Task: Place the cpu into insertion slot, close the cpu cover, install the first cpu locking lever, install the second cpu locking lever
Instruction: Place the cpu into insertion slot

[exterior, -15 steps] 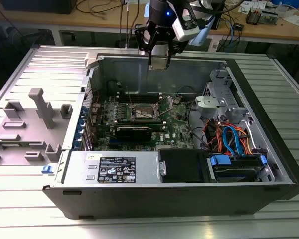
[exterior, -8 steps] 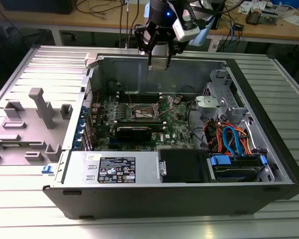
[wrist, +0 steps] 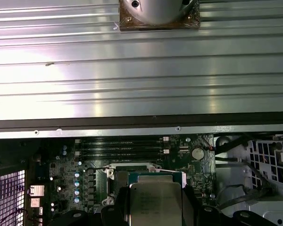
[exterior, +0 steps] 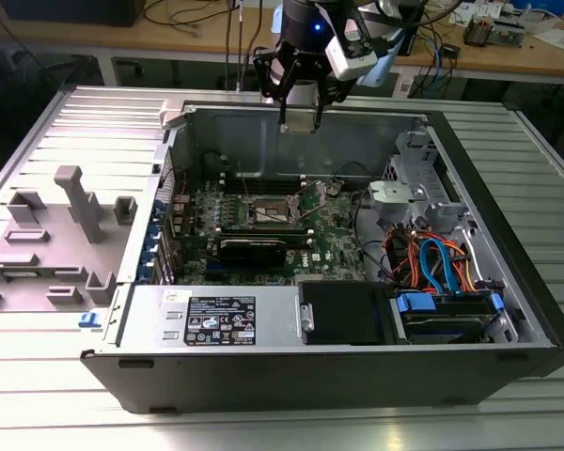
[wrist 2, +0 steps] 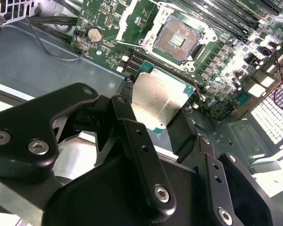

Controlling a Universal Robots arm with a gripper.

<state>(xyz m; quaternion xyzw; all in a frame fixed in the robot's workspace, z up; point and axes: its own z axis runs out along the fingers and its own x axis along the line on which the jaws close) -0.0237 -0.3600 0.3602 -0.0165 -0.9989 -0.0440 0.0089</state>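
Note:
My gripper (wrist 2: 158, 115) is shut on the cpu (wrist 2: 158, 100), a flat square chip with a silver-grey top, held by two opposite edges between the black fingers (wrist 2: 128, 115). In the first wrist view the cpu (wrist: 155, 201) hangs over the green board, partly covering the insertion slot (wrist: 114, 172). The insertion slot (wrist 2: 179, 36) lies bare, its dark contact field showing inside a silver frame. The cpu cover (wrist 2: 131, 16) looks swung back off it. In the exterior view the gripper (exterior: 301, 117) hovers above the case's back wall, higher than the insertion slot (exterior: 274, 212).
The open computer case (exterior: 263, 324) lies on a ribbed metal table (exterior: 508, 404). Long black memory slots (wrist: 122, 147) run beside the socket. A drive cage (exterior: 418, 183) and orange and blue cables (exterior: 437, 263) fill the exterior view's right. Grey fixtures (exterior: 80, 202) stand at its left.

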